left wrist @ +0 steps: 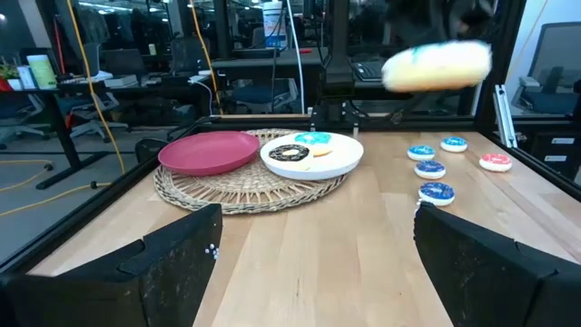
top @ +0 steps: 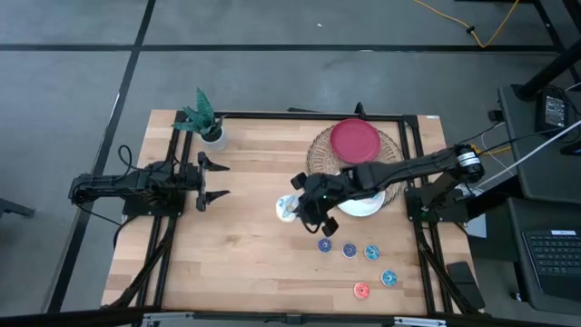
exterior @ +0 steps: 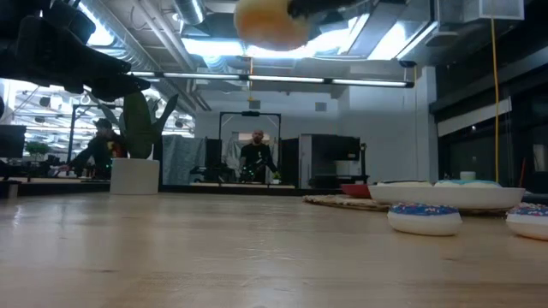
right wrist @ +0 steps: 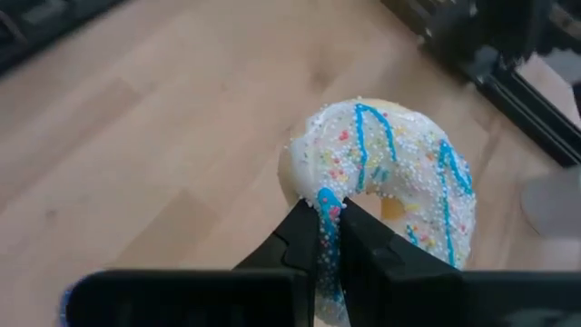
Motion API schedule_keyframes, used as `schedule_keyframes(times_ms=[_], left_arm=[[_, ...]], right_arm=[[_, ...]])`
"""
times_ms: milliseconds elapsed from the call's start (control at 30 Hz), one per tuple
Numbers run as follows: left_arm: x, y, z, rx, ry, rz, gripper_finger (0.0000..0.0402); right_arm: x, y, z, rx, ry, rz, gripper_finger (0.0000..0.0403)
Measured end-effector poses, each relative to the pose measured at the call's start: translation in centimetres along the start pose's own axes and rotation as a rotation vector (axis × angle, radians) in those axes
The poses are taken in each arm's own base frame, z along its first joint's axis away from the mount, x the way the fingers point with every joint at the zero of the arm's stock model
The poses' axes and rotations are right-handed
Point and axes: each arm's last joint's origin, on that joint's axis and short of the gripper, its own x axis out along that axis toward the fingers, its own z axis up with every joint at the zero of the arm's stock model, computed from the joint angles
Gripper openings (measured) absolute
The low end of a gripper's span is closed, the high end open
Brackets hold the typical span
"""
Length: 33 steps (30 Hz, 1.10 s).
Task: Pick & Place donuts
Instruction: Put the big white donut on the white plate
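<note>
Right wrist view: tool (right wrist: 331,218) pinches white-iced donut (right wrist: 386,173).

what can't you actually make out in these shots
- White-iced donut in the right claw: high view, the arm covers part of it; low view, the top edge cuts it off; left wrist view, blurred.
- White plate: high view, the arm hides its contents.
- Small donuts: high view, too small for icing detail.

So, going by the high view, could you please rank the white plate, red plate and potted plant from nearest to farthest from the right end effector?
1. White plate, beside the right end effector.
2. Red plate, on the wicker mat.
3. Potted plant, far-left corner.
</note>
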Motion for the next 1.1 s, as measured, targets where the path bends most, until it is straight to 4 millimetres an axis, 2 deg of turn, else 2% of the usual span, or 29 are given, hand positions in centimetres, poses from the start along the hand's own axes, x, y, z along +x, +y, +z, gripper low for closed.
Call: schedule_keyframes(times_ms=[333, 767, 1100], left_arm=[[0.0, 0.0, 0.0, 0.0, 0.0, 0.0, 0.0354], [0.0, 0.0, 0.0, 0.0, 0.0, 0.001, 0.0352], [0.0, 0.0, 0.0, 0.0, 0.0, 0.001, 0.0353]], right_arm=[[-2.6, 0.2, 1.3, 0.063, 0.012, 0.201, 0.0036], [-6.6, 3.6, 5.3, -0.01, -0.031, 0.39, 0.0031], [-11.3, 5.7, 8.0, -0.067, -0.054, 0.469, 0.0026]])
